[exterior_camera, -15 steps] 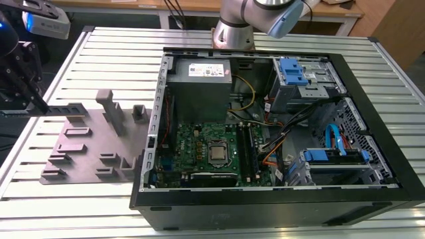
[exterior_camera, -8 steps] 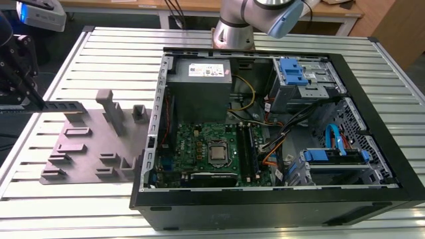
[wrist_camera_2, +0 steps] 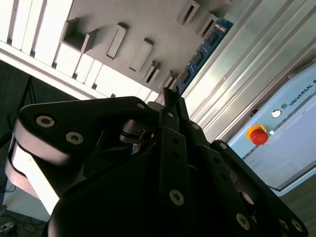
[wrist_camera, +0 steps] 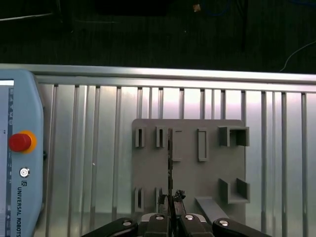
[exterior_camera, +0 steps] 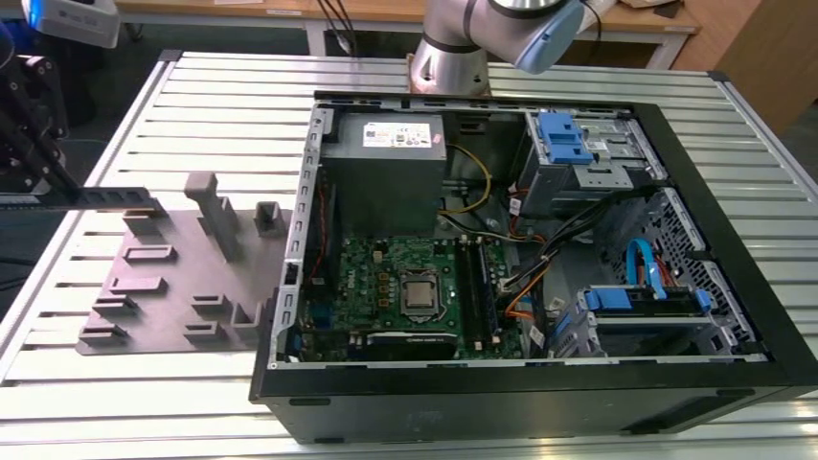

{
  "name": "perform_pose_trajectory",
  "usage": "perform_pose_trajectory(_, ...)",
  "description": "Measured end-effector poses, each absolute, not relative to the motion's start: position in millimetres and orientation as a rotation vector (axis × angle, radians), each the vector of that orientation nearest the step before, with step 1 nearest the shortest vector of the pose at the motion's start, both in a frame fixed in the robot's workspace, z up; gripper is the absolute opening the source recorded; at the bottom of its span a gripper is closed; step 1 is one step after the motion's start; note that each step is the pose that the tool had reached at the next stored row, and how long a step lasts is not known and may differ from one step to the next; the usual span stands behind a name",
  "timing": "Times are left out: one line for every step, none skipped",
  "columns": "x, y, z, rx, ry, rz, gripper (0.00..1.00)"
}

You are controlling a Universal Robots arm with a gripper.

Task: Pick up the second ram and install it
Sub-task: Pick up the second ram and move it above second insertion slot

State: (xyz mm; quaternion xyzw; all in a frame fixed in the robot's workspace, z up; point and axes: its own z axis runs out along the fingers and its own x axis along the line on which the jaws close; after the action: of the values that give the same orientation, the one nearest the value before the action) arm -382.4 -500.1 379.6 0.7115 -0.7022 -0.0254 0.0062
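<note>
**Exterior view:** the end effector [exterior_camera: 57,196], at nine o'clock of the open computer case [exterior_camera: 511,412], is clamped around the middle of the second ram [exterior_camera: 122,198]. The ram is a thin dark strip held level above the grey fixture plate [exterior_camera: 179,273], which lies on the ribbed metal tabletop [exterior_camera: 230,105]. The memory slots [exterior_camera: 473,283] lie on the green motherboard at three o'clock of the processor socket, close to loose cables [exterior_camera: 562,230]. A stick gripped only at its middle could plausibly tilt in the jaws, snag a cable or meet a slot askew. **Second wrist view:** black bolted fingers [wrist_camera_2: 173,143] pinch the board, which here looks blue and carries dark rectangular chips [wrist_camera_2: 205,47]. **First wrist view:** the ram appears edge-on as a fine dark line [wrist_camera: 170,158] over the matte plate's rectangular pockets. A pale pendant [wrist_camera: 19,197] with a red button rests beside the plate.
</note>
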Motion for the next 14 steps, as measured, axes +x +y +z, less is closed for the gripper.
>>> perform_pose_trajectory(-382,-500,381,2.226,-2.197,-0.080,0.11)
perform_pose_trajectory(-382,-500,382,2.226,-2.197,-0.080,0.11)
perform_pose_trajectory(-382,-500,384,2.226,-2.197,-0.080,0.11)
perform_pose_trajectory(-382,-500,385,2.226,-2.197,-0.080,0.11)
perform_pose_trajectory(-382,-500,387,2.226,-2.197,-0.080,0.11)
perform_pose_trajectory(-382,-500,388,2.226,-2.197,-0.080,0.11)
perform_pose_trajectory(-382,-500,390,2.226,-2.197,-0.080,0.11)
perform_pose_trajectory(-382,-500,391,2.226,-2.197,-0.080,0.11)
perform_pose_trajectory(-382,-500,392,2.226,-2.197,-0.080,0.11)
perform_pose_trajectory(-382,-500,393,2.226,-2.197,-0.080,0.11)
perform_pose_trajectory(-382,-500,395,2.226,-2.197,-0.080,0.11)
perform_pose_trajectory(-382,-500,396,2.226,-2.197,-0.080,0.11)
perform_pose_trajectory(-382,-500,397,2.226,-2.197,-0.080,0.11)
perform_pose_trajectory(-382,-500,399,2.226,-2.197,-0.080,0.11)
